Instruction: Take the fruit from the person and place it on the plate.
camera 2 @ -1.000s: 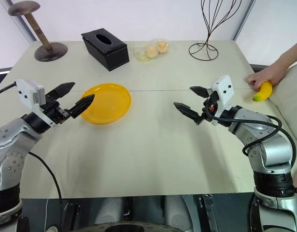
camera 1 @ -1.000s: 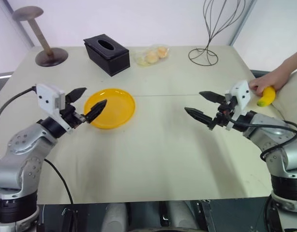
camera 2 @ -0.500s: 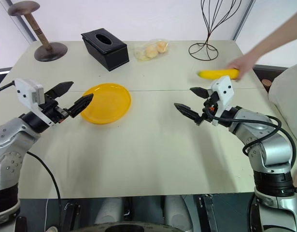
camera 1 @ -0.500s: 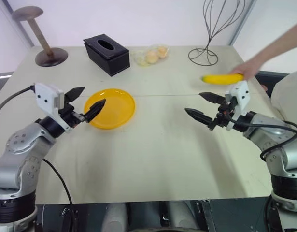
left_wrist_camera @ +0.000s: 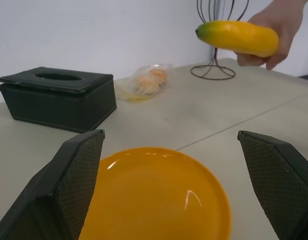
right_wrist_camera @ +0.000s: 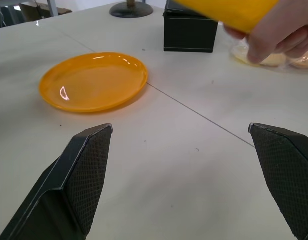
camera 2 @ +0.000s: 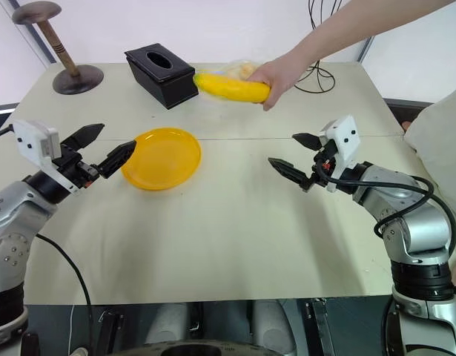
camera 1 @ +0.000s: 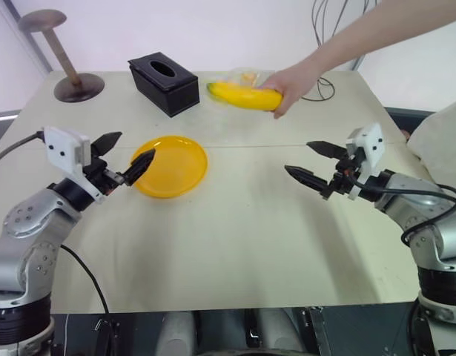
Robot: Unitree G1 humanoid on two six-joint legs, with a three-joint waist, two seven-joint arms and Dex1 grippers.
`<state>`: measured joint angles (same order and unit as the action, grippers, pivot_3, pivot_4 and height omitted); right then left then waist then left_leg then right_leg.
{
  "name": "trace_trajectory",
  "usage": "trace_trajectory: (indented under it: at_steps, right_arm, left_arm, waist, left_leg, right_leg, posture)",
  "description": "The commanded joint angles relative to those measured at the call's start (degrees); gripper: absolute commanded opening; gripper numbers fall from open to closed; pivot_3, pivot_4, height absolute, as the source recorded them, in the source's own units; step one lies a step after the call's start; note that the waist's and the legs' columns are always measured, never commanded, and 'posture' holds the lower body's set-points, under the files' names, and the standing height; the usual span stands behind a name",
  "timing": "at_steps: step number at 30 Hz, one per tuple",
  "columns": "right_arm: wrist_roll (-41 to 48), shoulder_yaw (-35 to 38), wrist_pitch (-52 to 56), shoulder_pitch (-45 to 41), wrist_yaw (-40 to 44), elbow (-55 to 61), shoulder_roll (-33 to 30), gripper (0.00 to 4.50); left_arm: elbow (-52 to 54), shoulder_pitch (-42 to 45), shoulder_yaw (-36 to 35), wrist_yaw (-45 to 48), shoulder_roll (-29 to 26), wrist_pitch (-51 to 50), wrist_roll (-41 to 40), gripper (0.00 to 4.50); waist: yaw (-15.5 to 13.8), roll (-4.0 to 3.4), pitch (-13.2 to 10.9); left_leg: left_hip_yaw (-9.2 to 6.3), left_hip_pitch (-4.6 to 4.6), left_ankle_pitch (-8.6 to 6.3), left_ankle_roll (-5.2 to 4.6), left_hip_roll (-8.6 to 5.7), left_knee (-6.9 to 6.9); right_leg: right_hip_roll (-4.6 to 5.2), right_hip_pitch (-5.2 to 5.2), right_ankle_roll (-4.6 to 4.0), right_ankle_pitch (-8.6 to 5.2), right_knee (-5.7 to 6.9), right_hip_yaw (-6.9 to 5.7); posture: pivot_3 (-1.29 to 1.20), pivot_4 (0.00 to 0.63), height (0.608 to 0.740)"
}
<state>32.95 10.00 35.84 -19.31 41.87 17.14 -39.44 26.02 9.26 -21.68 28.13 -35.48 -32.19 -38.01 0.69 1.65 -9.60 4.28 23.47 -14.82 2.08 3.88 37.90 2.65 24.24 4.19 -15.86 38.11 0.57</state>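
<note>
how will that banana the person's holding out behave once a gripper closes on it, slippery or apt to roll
The banana looks smooth and glossy, so it may slip between narrow black fingers. It holds its curve unsupported in the person's hand, so probably stiff, not floppy. On the shallow plate, its curve should make it rock rather than roll away.

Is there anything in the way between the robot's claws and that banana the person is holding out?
Nothing visible. The banana is held in the air by the person's hand, beyond the plate. Only open space lies between it and the open left gripper and right gripper.
</note>
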Motion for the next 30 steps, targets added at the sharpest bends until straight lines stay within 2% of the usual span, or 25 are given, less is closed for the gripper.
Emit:
trace_trajectory:
  at_steps: [1,3,5,8,10,14,18,20,30]
  right_arm:
    - [4.8,3.7,4.0,-2.7,-2.5,2.7,0.5,4.5]
    - [9.0,5.0,9.6,-4.3,-5.5,3.2,1.4,4.5]
    - [18.9,7.7,19.6,-6.4,-12.3,3.9,3.9,4.5]
    - [42.3,11.5,29.1,-10.3,-32.6,1.3,10.0,4.5]
    - [54.3,11.0,27.2,-11.9,-46.5,-0.5,12.6,4.5]
    - [69.9,6.6,19.6,-14.5,-67.1,-2.4,16.0,4.5]
    - [78.1,3.1,11.2,-17.3,-83.1,-5.6,19.2,4.5]
    - [79.8,2.8,8.3,-18.2,-87.8,-6.5,20.8,4.5]
    - [79.2,1.8,1.5,-24.2,-94.1,-10.9,25.1,4.5]
  left_arm:
    - [1.8,0.6,-0.7,-0.1,-0.3,0.9,-0.2,4.46]
    - [1.6,0.7,-0.7,-0.2,-0.3,0.9,-0.1,4.46]
    - [1.6,0.7,-0.4,-0.1,-0.4,1.1,0.1,4.46]
    - [1.6,0.8,-0.1,-0.2,-0.3,1.0,0.3,4.46]
    - [1.5,1.0,0.1,-0.3,-0.2,1.1,0.3,4.46]
    - [1.0,1.4,0.3,-0.5,0.0,1.2,0.6,4.46]
    - [0.6,2.1,0.6,-0.7,0.1,1.4,1.1,4.46]
    - [0.3,2.5,0.7,-0.7,0.1,1.4,1.3,4.46]
    - [0.3,3.4,0.9,-1.5,0.6,1.5,2.6,4.46]
  waist:
    - [0.0,0.0,0.0]
    - [0.0,0.0,0.0]
    - [0.0,0.0,0.0]
    - [0.2,0.0,0.0]
    - [0.2,0.0,0.0]
    - [0.1,0.0,0.0]
    - [0.3,0.0,0.0]
    - [0.3,0.0,0.0]
    - [0.5,-0.02,0.0]
  left_leg:
    - [0.0,0.0,0.0,0.0,0.0,0.0]
    - [0.0,0.0,0.0,0.0,0.0,0.0]
    - [0.0,0.0,0.0,0.0,0.01,-0.01]
    - [-0.01,0.0,0.0,0.0,0.07,-0.04]
    - [-0.01,0.0,0.0,0.0,0.07,-0.06]
    - [0.05,0.04,0.0,0.0,0.03,-0.06]
    - [0.05,0.04,-0.01,-0.01,0.04,-0.06]
    - [0.05,0.06,-0.01,-0.02,0.04,-0.06]
    - [0.05,0.09,-0.01,-0.03,0.06,-0.08]
  right_leg:
    - [0.0,0.0,0.0,0.0,0.0,0.0]
    - [0.0,0.0,0.0,0.0,0.0,0.0]
    - [0.0,0.0,0.0,0.0,0.0,0.0]
    - [-0.02,0.01,-0.01,0.01,0.01,0.03]
    - [-0.02,0.01,-0.02,0.01,0.0,0.04]
    - [0.03,0.05,-0.02,0.01,-0.02,0.06]
    - [0.01,0.06,-0.01,0.01,-0.02,0.08]
    - [0.01,0.07,0.0,0.01,-0.02,0.08]
    - [0.01,0.11,0.01,0.02,-0.05,0.09]
  posture:
    - [0.0,0.15,0.74]
    - [0.0,0.15,0.74]
    - [0.0,0.15,0.74]
    - [0.0,0.15,0.74]
    - [0.0,0.15,0.74]
    - [0.0,0.15,0.74]
    - [0.0,0.15,0.74]
    - [0.0,0.15,0.74]
    - [0.0,0.15,0.74]
